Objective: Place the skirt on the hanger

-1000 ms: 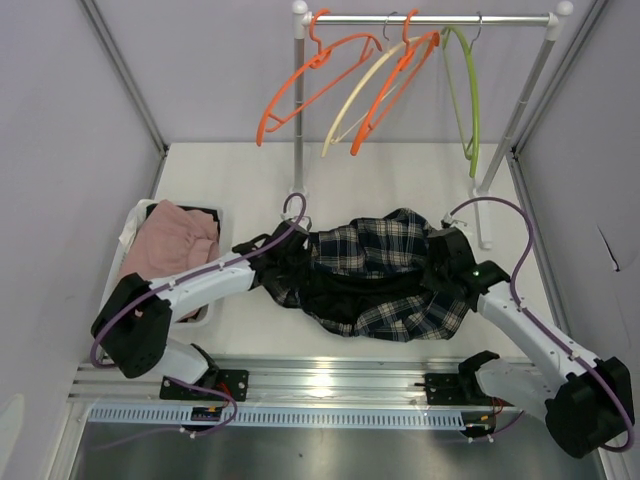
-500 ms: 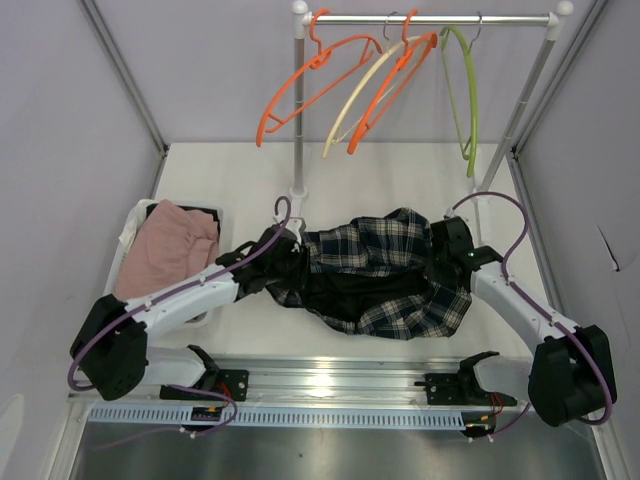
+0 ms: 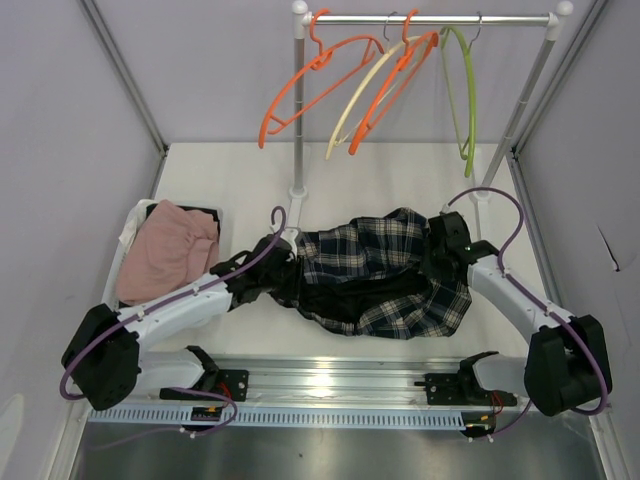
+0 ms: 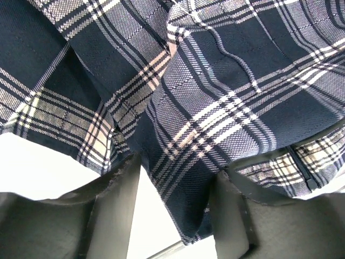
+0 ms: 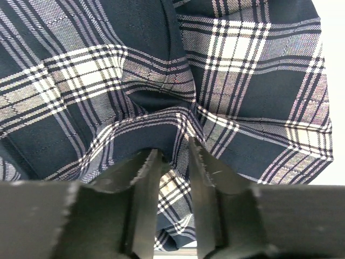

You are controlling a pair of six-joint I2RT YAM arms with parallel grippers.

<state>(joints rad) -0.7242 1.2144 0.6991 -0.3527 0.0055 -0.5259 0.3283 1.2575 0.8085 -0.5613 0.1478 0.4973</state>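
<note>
The dark plaid skirt lies crumpled on the white table between my two arms. My left gripper is at its left edge. In the left wrist view a hanging fold of the skirt sits between the fingers of the open left gripper, with white table showing beside it. My right gripper is pressed into the skirt's right side. There the skirt bunches at the tips of the right gripper, whose jaws stand slightly apart. An orange hanger and several others hang on the rail.
A cream hanger, a second orange hanger and a green hanger share the rail. The rack's posts stand behind the skirt. A basket holding pink cloth sits at the left.
The left arm has drawn back to the left; the right has moved slightly forward. The left jaws have opened wider. The right jaws pinched in, then parted again. The skirt has shifted slightly.
</note>
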